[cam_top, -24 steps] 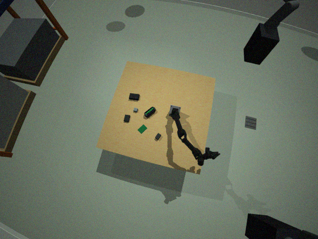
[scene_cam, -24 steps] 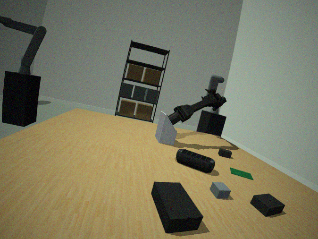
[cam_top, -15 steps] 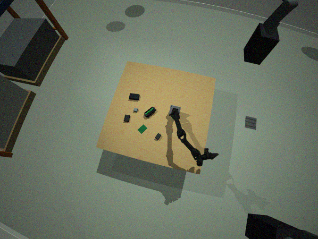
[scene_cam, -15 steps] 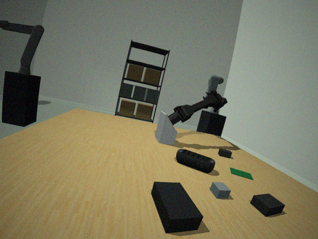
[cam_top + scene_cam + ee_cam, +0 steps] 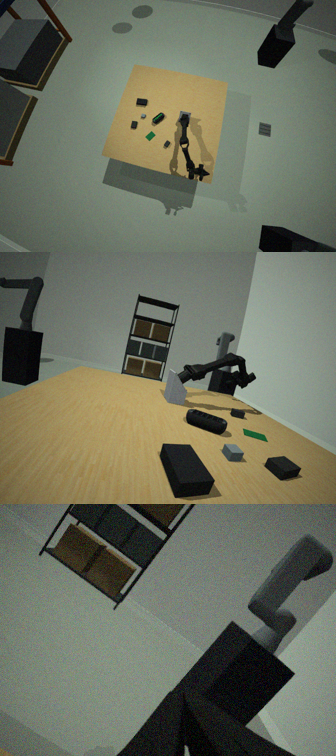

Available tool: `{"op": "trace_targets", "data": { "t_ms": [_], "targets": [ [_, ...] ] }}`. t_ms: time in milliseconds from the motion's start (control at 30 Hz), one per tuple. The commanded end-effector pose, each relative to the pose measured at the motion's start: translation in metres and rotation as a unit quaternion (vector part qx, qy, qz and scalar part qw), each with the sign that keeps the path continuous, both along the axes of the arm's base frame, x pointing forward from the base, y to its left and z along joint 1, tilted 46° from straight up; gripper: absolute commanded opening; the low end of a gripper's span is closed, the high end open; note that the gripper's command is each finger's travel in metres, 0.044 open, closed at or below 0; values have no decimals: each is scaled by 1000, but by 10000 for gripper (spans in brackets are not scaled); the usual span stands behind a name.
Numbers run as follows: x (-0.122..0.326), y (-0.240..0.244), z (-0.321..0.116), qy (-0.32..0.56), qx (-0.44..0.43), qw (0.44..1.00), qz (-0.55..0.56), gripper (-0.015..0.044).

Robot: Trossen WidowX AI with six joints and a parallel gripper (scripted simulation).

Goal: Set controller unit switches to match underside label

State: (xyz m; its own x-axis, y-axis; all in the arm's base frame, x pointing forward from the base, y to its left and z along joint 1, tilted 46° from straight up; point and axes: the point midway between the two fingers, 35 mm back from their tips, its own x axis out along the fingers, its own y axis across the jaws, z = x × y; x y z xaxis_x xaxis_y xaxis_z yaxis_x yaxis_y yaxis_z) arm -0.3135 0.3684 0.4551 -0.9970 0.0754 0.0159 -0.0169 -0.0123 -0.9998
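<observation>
The dark controller unit (image 5: pixel 159 119) (image 5: pixel 206 422) lies on the bench with its row of rocker switches facing up. Green marks show along its top in the top view, but they are too small to tell which end of each switch is down. The label on its underside is hidden. My gripper (image 5: pixel 208 173) (image 5: pixel 182 701) is shut and empty, with its fingertips together. It is far from the unit, above the bench's near right corner in the top view, and points away from the unit. The unit is not in the wrist view.
On the bench (image 5: pixel 173 89) (image 5: pixel 94 425) are a large black block (image 5: pixel 141 101) (image 5: pixel 187 466), a grey cube (image 5: pixel 143 116) (image 5: pixel 232 452), a dark block (image 5: pixel 133 124) (image 5: pixel 282 467), a green board (image 5: pixel 150 136) (image 5: pixel 254 435) and a small dark block (image 5: pixel 166 143) (image 5: pixel 237 413). My arm stands at a pale wedge (image 5: pixel 175 393).
</observation>
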Motion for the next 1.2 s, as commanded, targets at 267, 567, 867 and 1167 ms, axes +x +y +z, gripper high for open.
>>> {"op": "trace_targets", "data": {
  "t_ms": [267,567,867,1167],
  "targets": [
    [184,79,-37,89,-357,897,-244,0],
    [335,81,-74,262,-560,691,-375,0],
    [471,29,-128,475,-657,406,-422,0],
    [569,-62,-212,673,-651,68,-344,0]
  ]
}}
